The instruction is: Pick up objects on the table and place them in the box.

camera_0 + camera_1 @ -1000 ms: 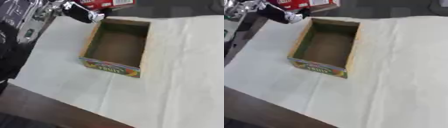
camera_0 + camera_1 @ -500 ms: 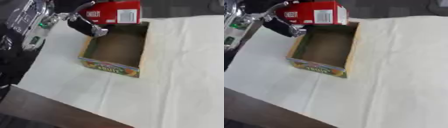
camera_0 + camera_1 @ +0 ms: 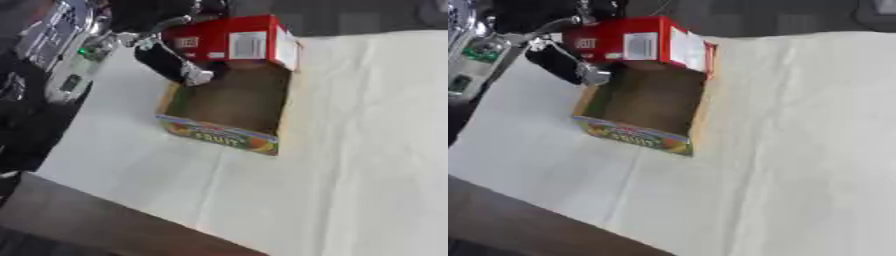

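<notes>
A red carton [image 3: 234, 44] with a white label hangs over the far end of the open cardboard box [image 3: 229, 136], whose front wall bears a fruit print. My left hand [image 3: 173, 64] reaches in from the upper left and is shut on the carton's left end, with black fingers curled below it beside the box's left wall. The box floor that shows is bare brown cardboard. My right hand shows in neither view.
A pale cloth [image 3: 367, 150] covers the table. Its dark front edge [image 3: 96, 225] runs across the lower left. My left forearm [image 3: 70, 55], silver and black with a green light, crosses the upper left corner.
My left hand has carried the red carton from beyond the box's far left corner to a spot over the box's far end. The camera view has not shifted.
</notes>
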Robot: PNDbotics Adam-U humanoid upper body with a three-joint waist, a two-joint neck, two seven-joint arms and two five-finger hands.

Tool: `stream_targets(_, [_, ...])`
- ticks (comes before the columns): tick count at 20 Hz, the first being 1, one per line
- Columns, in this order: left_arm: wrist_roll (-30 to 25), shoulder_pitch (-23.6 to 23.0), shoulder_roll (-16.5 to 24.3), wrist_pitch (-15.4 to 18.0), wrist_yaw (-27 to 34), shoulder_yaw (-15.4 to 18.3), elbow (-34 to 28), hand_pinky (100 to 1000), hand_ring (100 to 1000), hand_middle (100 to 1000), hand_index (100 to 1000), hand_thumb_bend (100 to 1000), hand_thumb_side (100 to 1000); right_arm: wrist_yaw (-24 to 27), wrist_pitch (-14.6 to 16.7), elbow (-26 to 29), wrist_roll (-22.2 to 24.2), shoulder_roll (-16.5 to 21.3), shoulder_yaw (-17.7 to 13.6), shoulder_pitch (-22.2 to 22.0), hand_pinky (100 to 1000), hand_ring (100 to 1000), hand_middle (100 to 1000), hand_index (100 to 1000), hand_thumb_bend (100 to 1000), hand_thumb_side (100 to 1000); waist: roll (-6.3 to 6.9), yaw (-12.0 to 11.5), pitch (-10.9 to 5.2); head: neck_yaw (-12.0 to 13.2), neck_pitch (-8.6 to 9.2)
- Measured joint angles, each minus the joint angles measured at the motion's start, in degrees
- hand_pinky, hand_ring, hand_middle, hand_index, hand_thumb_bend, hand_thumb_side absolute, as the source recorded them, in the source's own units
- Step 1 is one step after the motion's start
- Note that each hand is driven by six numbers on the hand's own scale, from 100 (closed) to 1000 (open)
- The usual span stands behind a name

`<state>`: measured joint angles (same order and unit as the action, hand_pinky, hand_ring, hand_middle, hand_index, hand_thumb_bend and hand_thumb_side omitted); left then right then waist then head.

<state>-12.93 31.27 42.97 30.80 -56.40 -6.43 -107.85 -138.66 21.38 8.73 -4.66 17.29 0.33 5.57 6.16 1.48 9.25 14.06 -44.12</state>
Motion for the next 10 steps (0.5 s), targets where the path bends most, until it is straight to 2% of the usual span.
stream_targets(1, [-1.79, 0.01, -0.08, 0.97, -0.07, 0.0, 0.13, 771, 861, 888, 881, 745, 1000, -0.01, 0.05, 0.04, -0.03, 0.0, 0.0, 0.01, 478, 614, 668, 753, 100, 1000, 0.0, 0.06, 0.0, 0.0, 0.0])
stream_targets(2, [-3.75, 0.06, -0.23, 2.01, -0.08, 0.01, 0.28, 778, 865, 892, 884, 753, 1000, -0.01, 0.07, 0.09, -0.04, 0.0, 0.0, 0.03, 478, 614, 668, 753, 100, 1000, 0.0, 0.14, 0.0, 0.0, 0.0])
stream_targets(3, [-5.74, 0.23, -0.25, 3.0, -0.08, 0.01, 0.41, 815, 890, 921, 905, 805, 1000, -0.01, 0.09, 0.1, -0.04, 0.0, 0.0, 0.04, 478, 614, 668, 753, 100, 1000, 0.0, 0.18, 0.02, 0.0, 0.0])
stream_targets(7, [-12.83, 1.0, -0.3, 5.85, 0.52, 0.08, 0.42, 823, 885, 920, 893, 822, 1000, -0.01, 0.14, 0.25, -0.02, 0.0, 0.0, 0.07, 478, 614, 668, 753, 100, 1000, 0.01, 0.21, 0.06, 0.0, 0.0])
stream_targets(10, [-14.39, 1.23, -0.4, 4.71, 1.55, 0.42, 0.36, 824, 884, 918, 889, 819, 1000, -0.01, 0.16, 0.26, 0.02, 0.0, 0.0, 0.07, 478, 613, 668, 753, 100, 1000, 0.02, 0.21, 0.11, 0.01, 0.0])
